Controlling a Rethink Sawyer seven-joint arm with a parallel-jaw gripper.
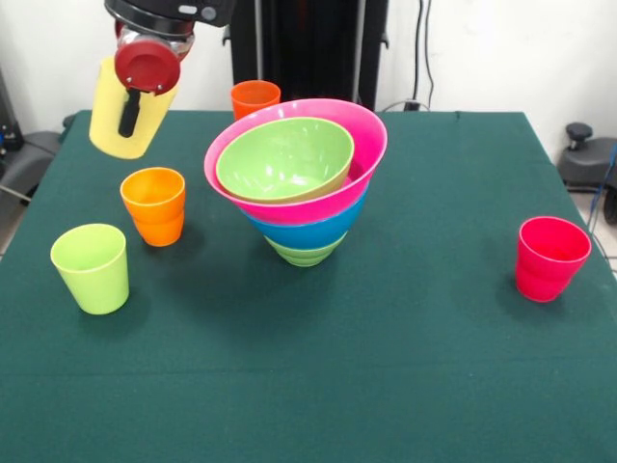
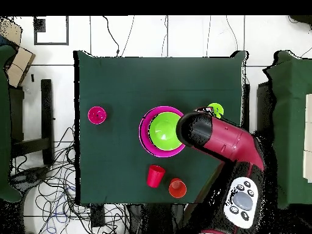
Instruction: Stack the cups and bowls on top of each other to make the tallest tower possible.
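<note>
My gripper (image 1: 130, 118) is shut on the pale yellow cup (image 1: 114, 133) and holds it tilted in the air above the table's far left corner. The tower (image 1: 304, 217) stands mid-table: a small light green bowl (image 1: 304, 254) at the bottom, then the blue bowl (image 1: 310, 231), the pink bowl (image 1: 362, 164), and the large light green bowl (image 1: 284, 157) lying tilted inside the pink one. Standing loose are an orange cup (image 1: 154, 205), a lime green cup (image 1: 92, 267), a second orange cup (image 1: 255, 97) at the far edge and a pinkish-red cup (image 1: 549, 258). The overhead view shows the tower (image 2: 163, 131) and a red cup (image 2: 155, 175).
In the overhead view my arm (image 2: 213, 139) reaches over the table's right side and covers part of the lime green cup (image 2: 214, 109). The pinkish-red cup (image 2: 96, 114) stands alone on the left there. The green tablecloth (image 1: 386, 367) is bare at the front.
</note>
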